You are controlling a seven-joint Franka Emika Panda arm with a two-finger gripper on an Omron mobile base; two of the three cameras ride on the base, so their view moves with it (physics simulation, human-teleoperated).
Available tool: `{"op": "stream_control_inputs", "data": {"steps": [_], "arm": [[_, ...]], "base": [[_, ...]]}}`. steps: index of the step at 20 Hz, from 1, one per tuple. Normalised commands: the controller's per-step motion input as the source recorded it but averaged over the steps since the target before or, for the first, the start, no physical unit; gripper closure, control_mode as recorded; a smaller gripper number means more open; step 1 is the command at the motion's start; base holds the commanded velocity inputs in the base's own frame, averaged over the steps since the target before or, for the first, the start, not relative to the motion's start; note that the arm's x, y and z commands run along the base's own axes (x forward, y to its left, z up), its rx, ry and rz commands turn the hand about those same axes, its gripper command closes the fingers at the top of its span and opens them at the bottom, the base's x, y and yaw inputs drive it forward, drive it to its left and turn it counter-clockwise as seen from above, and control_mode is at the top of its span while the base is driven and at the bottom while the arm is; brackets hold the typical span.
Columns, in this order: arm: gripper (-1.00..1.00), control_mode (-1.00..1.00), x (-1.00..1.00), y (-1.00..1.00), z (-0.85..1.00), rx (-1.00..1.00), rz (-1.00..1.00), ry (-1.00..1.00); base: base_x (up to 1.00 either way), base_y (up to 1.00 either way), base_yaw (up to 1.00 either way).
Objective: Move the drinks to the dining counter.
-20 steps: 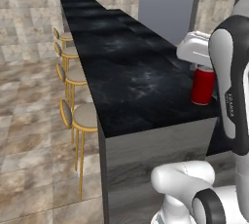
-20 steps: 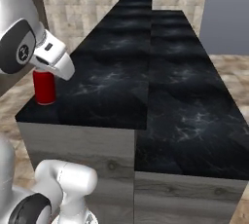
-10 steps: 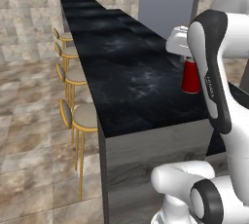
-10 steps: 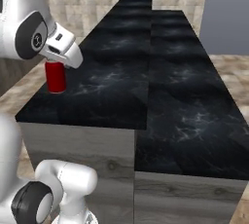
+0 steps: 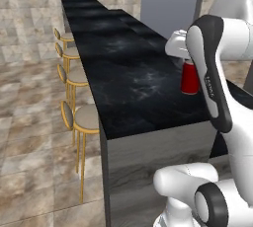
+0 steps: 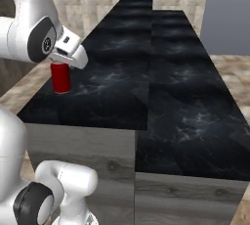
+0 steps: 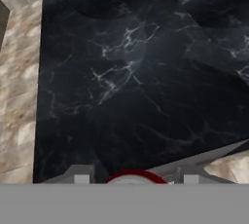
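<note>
The dining counter [image 6: 146,72], a long two-level slab of glossy black, white-veined stone, spreads out below and ahead of the fingers, its raised level [image 6: 190,92] lying beneath them in the right base view and a row of gold-framed stools [image 5: 79,117] along its outer edge in the left base view. The red can [image 6: 61,77] stands upright, its long axis vertical and in line with the approach of the hand, directly beneath the gripper [image 6: 62,63]; its base appears to rest on, or hang just over, the raised level of the counter near the end closest to the robot, though contact cannot be confirmed. In the hand view the can's red rim and silvery top [image 7: 131,179] sit centred between the two finger tips [image 7: 81,177]. The fingers stand partly closed, one on each side of the can's upper body, and so appear to grip it. Judged from this, the coming move turns on a straight vertical relation: release, then lift clear along the can's axis.
</note>
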Motion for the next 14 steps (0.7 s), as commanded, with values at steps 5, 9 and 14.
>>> {"op": "stream_control_inputs", "data": {"steps": [5, 9, 14], "arm": [[1.00, -1.00, 0.21, 0.00, -0.29, 0.00, 0.02, -0.05], [1.00, -1.00, 0.21, 0.00, -0.31, 0.00, 0.01, -0.01], [1.00, -1.00, 0.18, 0.00, -0.29, 0.00, 0.01, 0.00]], "base": [[0.00, 0.00, 0.00], [0.00, 0.00, 0.00], [0.00, 0.00, 0.00]]}}
